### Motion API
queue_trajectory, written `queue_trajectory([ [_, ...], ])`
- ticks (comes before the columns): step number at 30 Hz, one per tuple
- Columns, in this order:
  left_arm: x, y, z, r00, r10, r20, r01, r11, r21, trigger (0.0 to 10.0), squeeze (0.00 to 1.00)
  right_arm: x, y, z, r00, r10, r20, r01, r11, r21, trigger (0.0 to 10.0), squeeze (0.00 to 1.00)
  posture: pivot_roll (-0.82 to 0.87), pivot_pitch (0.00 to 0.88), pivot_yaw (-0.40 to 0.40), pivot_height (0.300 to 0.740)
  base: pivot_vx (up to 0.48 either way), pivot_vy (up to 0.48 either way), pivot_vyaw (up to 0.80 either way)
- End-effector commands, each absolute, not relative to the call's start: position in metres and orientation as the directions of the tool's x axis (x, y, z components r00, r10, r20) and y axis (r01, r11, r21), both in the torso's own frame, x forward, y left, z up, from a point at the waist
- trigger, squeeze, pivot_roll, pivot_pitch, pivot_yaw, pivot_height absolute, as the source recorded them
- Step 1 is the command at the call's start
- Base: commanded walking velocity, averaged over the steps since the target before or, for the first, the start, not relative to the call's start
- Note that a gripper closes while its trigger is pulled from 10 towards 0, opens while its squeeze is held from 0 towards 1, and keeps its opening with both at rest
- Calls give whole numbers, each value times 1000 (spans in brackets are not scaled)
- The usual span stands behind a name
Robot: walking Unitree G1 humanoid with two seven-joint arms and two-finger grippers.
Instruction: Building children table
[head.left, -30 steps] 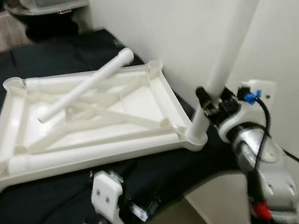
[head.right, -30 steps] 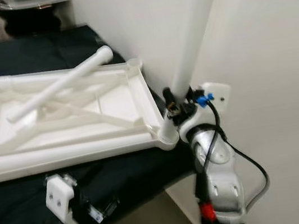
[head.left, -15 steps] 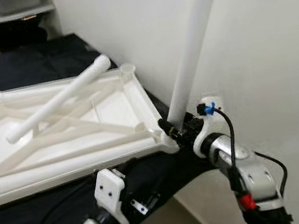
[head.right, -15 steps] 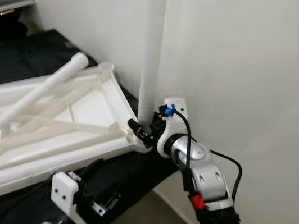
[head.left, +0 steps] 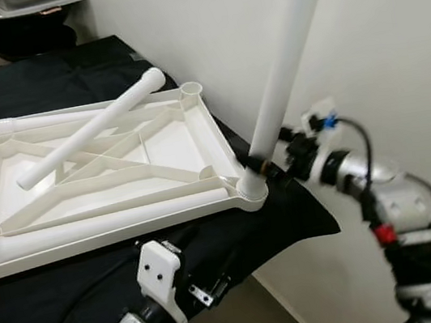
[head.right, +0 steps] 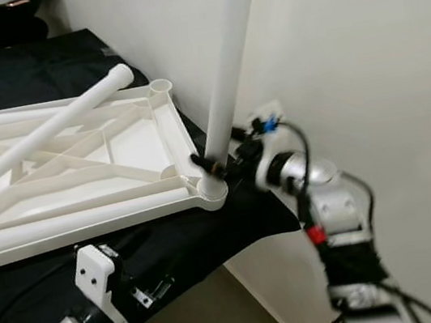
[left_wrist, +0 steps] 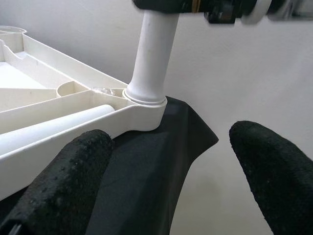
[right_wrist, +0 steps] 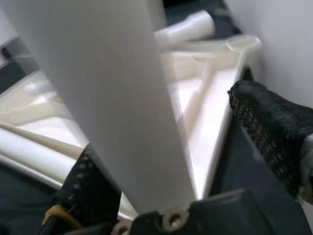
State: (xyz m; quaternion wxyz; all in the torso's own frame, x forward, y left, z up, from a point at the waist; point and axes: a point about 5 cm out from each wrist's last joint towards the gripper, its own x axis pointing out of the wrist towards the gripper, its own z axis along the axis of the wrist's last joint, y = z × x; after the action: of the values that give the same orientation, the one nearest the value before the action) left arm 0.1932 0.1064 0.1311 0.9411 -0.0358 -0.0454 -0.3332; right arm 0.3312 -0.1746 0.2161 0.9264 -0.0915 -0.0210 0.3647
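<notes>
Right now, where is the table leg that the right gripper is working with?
The table leg stands tilted in the near right corner socket of the upturned tabletop, beside the white wall, with the right gripper at its base.

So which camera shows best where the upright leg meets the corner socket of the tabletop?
The left wrist view: the upright leg sits in the corner socket close and unblocked. Both eye views show the joint small, with the right hand beside it. The right wrist view shows the leg's shaft, not the joint.

Where our cameras look

Our head pair looks down on the tabletop frame (head.left: 102, 171); both wrist views sit close, sharing the upright leg, but only the left shows the corner socket (left_wrist: 144, 105) it stands in.
</notes>
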Motion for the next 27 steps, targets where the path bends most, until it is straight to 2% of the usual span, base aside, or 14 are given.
queue_trajectory([
  [1, 191, 103, 134, 765, -630, 131, 639, 768, -40, 10000, 0, 332, -179, 218, 701, 713, -10, -703, 688, -179, 10000, 1000, 20, 100, -153, 740, 0, 0, 0],
  [2, 191, 103, 134, 765, -631, 130, 640, 767, -40, 10000, 0, 335, -183, 226, 664, 748, -4, -735, 652, -186, 10000, 43, 21, 101, -152, 740, 0, 0, 0],
  [3, 191, 103, 134, 765, -631, 130, 640, 767, -40, 10000, 0, 335, -183, 226, 664, 748, -4, -735, 652, -186, 10000, 43, 21, 101, -152, 740, 0, 0, 0],
  [4, 190, 103, 134, 764, -632, 129, 640, 767, -41, 10000, 0, 337, -187, 234, 632, 775, 4, -761, 622, -186, 10000, 0, 26, 106, -152, 740, 0, 0, 0],
  [11, 188, 102, 134, 765, -631, 128, 640, 767, -41, 10000, 0, 346, -201, 265, 528, 848, 44, -827, 525, -202, 10000, 0, 38, 118, -152, 740, 0, 0, 0],
  [12, 187, 102, 135, 765, -631, 128, 640, 767, -42, 10000, 0, 348, -203, 273, 499, 865, 62, -843, 500, -198, 8157, 0, 40, 121, -151, 740, 0, 0, 0],
  [15, 187, 102, 135, 765, -631, 128, 640, 767, -42, 10000, 0, 350, -205, 278, 479, 874, 75, -853, 484, -196, 8157, 0, 40, 121, -151, 740, 0, 0, 0],
  [16, 186, 102, 135, 765, -631, 129, 640, 767, -43, 10000, 0, 351, -207, 282, 469, 879, 85, -857, 476, -197, 0, 0, 44, 125, -151, 740, 0, 0, 0],
  [18, 184, 101, 136, 765, -630, 131, 639, 768, -45, 10000, 0, 352, -212, 287, 434, 898, 79, -874, 440, -205, 0, 0, 47, 134, -154, 740, 0, 0, 0],
  [27, 183, 100, 138, 765, -629, 136, 640, 767, -51, 10000, 0, 347, -216, 286, 370, 928, 33, -906, 369, -208, 0, 0, 32, 143, -155, 740, 0, 0, 0],
])
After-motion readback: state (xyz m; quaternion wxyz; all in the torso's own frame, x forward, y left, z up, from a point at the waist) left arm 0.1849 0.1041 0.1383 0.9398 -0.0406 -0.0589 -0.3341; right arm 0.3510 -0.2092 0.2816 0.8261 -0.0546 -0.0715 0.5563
